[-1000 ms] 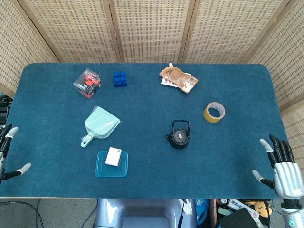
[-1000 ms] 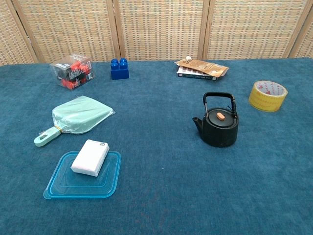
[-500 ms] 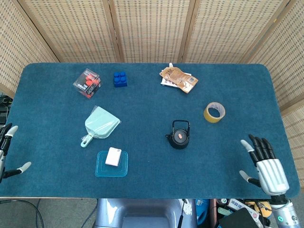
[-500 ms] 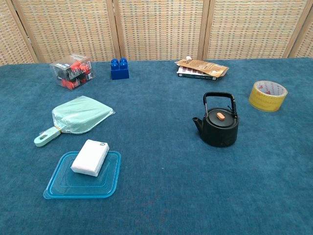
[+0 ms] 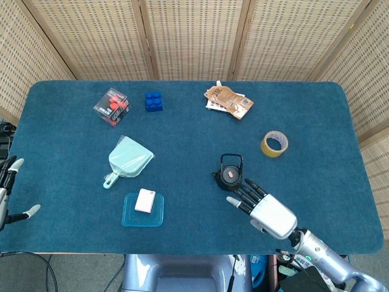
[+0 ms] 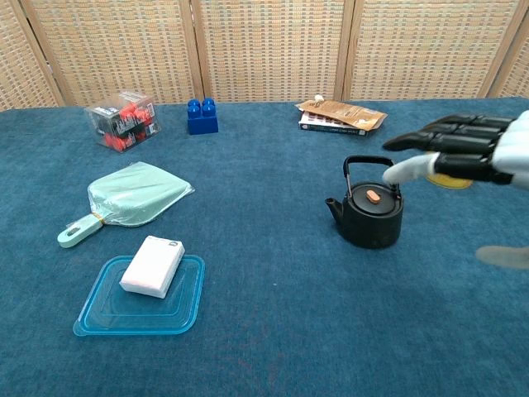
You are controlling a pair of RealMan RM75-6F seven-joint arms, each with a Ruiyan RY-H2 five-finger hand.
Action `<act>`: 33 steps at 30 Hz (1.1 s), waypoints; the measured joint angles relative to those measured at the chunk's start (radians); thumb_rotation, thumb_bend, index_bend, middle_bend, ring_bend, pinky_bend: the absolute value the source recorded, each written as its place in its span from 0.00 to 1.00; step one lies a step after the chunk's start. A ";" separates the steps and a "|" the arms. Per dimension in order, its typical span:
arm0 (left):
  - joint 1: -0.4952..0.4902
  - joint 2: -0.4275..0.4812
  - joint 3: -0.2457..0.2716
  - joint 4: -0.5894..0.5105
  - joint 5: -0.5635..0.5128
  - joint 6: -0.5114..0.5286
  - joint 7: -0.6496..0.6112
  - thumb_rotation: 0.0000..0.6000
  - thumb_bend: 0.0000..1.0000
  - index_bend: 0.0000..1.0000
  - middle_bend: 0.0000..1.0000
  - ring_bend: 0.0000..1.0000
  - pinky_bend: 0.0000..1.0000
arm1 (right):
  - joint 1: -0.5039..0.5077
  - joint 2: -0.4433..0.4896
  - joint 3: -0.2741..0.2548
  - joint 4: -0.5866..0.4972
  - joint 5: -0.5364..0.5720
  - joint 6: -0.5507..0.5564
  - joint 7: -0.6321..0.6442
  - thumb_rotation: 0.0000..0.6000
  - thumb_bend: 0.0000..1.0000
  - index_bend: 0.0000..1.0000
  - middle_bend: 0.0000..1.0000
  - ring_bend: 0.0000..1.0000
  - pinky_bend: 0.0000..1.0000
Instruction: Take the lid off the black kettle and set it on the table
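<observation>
The small black cast-iron kettle (image 5: 230, 173) stands upright on the blue-carpeted bench (image 5: 182, 134), its black lid with an orange knob (image 6: 374, 197) seated under the raised handle. The right hand (image 5: 261, 207) hovers just beside the kettle, fingers (image 6: 438, 141) spread and empty, probably lining up a grasp around the body. The left hand (image 5: 7, 191), far from the kettle at the bench's edge, is spread and empty.
</observation>
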 measured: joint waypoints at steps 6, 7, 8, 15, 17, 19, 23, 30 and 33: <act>-0.010 -0.004 -0.005 0.010 -0.019 -0.021 -0.003 1.00 0.09 0.00 0.00 0.00 0.00 | 0.081 -0.068 0.009 0.017 0.026 -0.160 -0.016 1.00 0.64 0.18 0.15 0.01 0.19; -0.011 -0.004 -0.006 0.011 -0.022 -0.024 -0.004 1.00 0.09 0.00 0.00 0.00 0.00 | 0.089 -0.080 0.010 0.020 0.042 -0.177 -0.010 1.00 0.66 0.18 0.16 0.01 0.20; -0.012 -0.004 -0.007 0.014 -0.025 -0.027 -0.007 1.00 0.09 0.00 0.00 0.00 0.00 | 0.101 -0.100 0.011 0.026 0.066 -0.202 0.004 1.00 0.68 0.18 0.16 0.02 0.20; -0.014 -0.005 -0.009 0.020 -0.032 -0.032 -0.015 1.00 0.10 0.00 0.00 0.00 0.00 | 0.144 -0.216 0.017 0.122 0.179 -0.265 0.077 1.00 0.73 0.19 0.24 0.15 0.31; -0.015 -0.005 -0.009 0.021 -0.033 -0.033 -0.013 1.00 0.10 0.00 0.00 0.00 0.00 | 0.149 -0.235 0.018 0.144 0.201 -0.266 0.102 1.00 0.75 0.20 0.25 0.17 0.33; -0.016 -0.005 -0.009 0.020 -0.033 -0.034 -0.012 1.00 0.10 0.00 0.00 0.00 0.00 | 0.153 -0.245 0.019 0.156 0.221 -0.269 0.122 1.00 0.77 0.21 0.26 0.18 0.34; -0.016 -0.006 -0.007 0.019 -0.032 -0.034 -0.010 1.00 0.09 0.00 0.00 0.00 0.00 | 0.160 -0.261 0.020 0.179 0.263 -0.275 0.157 1.00 0.78 0.21 0.27 0.19 0.35; -0.016 -0.006 -0.006 0.019 -0.030 -0.035 -0.012 1.00 0.09 0.00 0.00 0.00 0.00 | 0.165 -0.273 0.015 0.204 0.307 -0.293 0.165 1.00 0.78 0.22 0.27 0.19 0.35; -0.016 -0.006 -0.006 0.020 -0.032 -0.034 -0.012 1.00 0.09 0.00 0.00 0.00 0.00 | 0.165 -0.278 0.015 0.217 0.327 -0.299 0.163 1.00 0.78 0.23 0.28 0.20 0.36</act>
